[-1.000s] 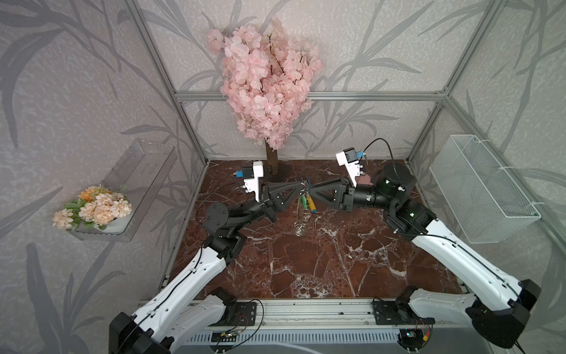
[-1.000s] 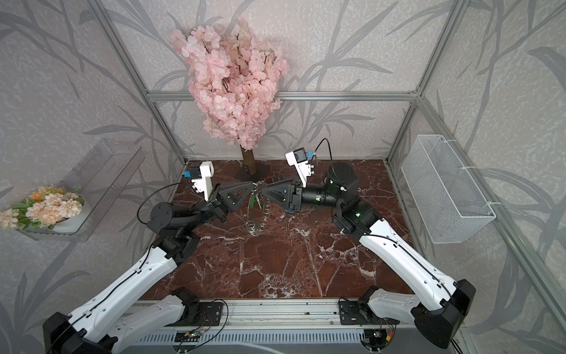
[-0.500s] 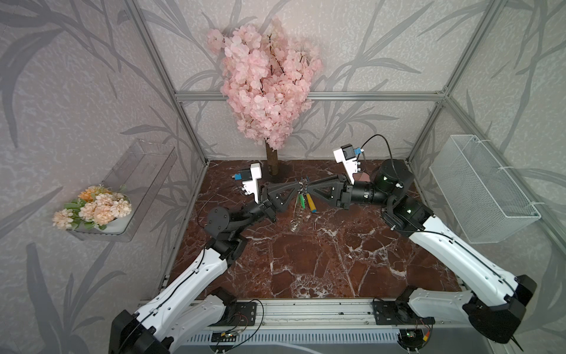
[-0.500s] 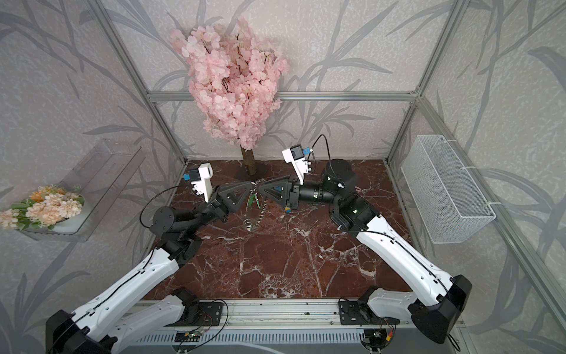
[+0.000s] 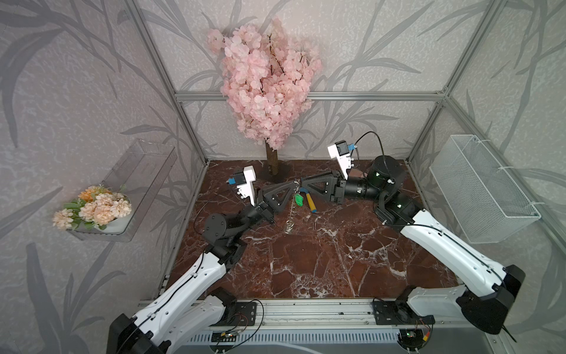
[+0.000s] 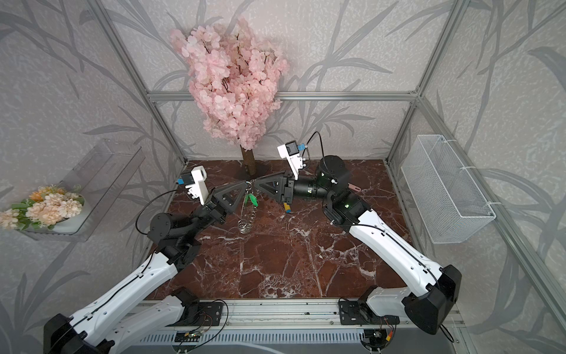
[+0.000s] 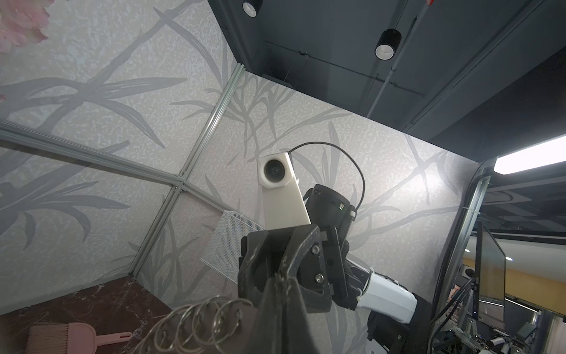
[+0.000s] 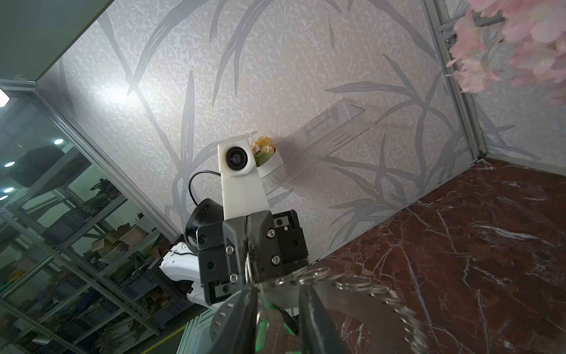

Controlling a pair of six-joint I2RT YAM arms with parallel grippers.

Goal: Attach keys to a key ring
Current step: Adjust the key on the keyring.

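Left pincer point(image 5: 292, 184) clamps key ring point(image 5: 290, 219); right pincer point(image 5: 303, 184) narrow around key point(image 5: 298, 199), hold unclear. Risk: loose hold drops key.

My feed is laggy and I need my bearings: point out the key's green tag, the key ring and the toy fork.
key's green tag point(image 5: 299, 200): in a top view, middle of the plastic tag.
key ring point(image 8: 355, 306): right wrist view, flat grey face of the disc.
toy fork point(image 5: 311, 204): in a top view, its yellow handle.

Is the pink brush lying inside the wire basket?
No, in the left wrist view the brush lies on the table, apart from the basket.
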